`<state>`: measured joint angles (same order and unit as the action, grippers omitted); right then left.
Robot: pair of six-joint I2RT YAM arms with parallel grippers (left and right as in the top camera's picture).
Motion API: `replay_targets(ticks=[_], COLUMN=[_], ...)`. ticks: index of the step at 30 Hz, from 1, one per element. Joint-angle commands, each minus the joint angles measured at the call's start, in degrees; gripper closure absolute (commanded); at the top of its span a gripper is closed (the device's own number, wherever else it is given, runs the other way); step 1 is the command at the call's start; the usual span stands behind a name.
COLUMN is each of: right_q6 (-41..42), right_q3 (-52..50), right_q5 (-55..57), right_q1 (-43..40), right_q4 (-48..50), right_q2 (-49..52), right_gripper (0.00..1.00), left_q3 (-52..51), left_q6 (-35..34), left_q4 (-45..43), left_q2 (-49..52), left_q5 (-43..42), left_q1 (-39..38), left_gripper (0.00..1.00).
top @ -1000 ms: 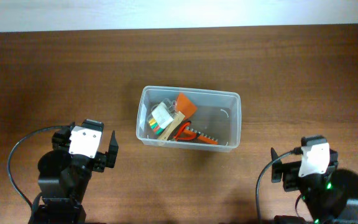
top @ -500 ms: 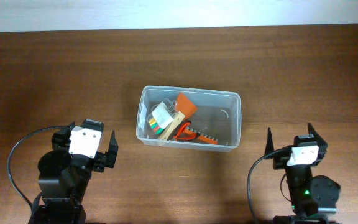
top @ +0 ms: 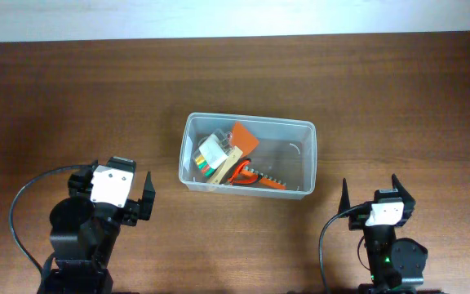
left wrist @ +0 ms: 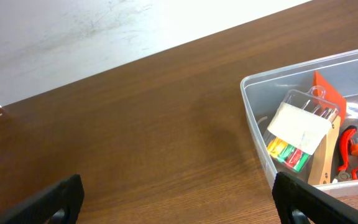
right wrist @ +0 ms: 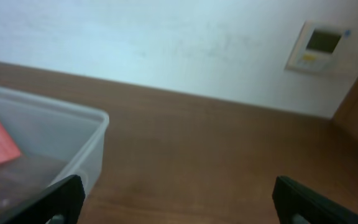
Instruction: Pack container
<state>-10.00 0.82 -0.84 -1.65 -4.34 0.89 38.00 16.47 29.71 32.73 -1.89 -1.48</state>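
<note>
Overhead, the container sits at the middle of the table, long side running left to right, upright and uncovered; its load fills the left half and runs on along the near wall into the right half, whose far right part shows bare floor. A clear case with a white label lies tilted on top, with yellow, green and red pieces showing inside it; an orange card leans behind it toward the far wall; a wooden strip slants beneath the case; a red-handled tool lies along the near wall, with a toothed metal part just beside it that is too small to name.

The left gripper hangs near the table's front edge, off the container's left end and well apart from it; its fingers are spread wide and hold nothing. The right gripper hangs off the near right corner, apart from the rim; its fingers are likewise spread and bare.

Right wrist view is blurred; it shows one container corner, a pale wall and a small panel on it.
</note>
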Motion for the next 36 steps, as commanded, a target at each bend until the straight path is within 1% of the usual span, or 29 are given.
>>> replay_targets(ticks=[1,3,8,36], right_q6=[2.4,3.5,10.1,10.1], right_q3=[-0.5,-0.5,-0.5,-0.5], right_q5=[2.0,3.6,9.6,8.6], right_q1=[0.5,0.5,0.5,0.5], right_q4=[-0.3,-0.3,0.3,0.3], right_q2=[-0.7,-0.7,-0.7,-0.7], right_gripper=[0.01,0.01,0.01,0.01], left_q3=[-0.5,-0.5,-0.5,-0.5], left_q6=[-0.6,-0.6,-0.6,-0.6], left_q4=[-0.1,-0.1,-0.1,-0.1], left_q2=[-0.3,-0.3,-0.3,-0.3], left_q5=[0.2,0.2,0.2,0.2], left_q1=[0.1,0.1,0.1,0.1], left_gripper=[0.01,0.01,0.01,0.01])
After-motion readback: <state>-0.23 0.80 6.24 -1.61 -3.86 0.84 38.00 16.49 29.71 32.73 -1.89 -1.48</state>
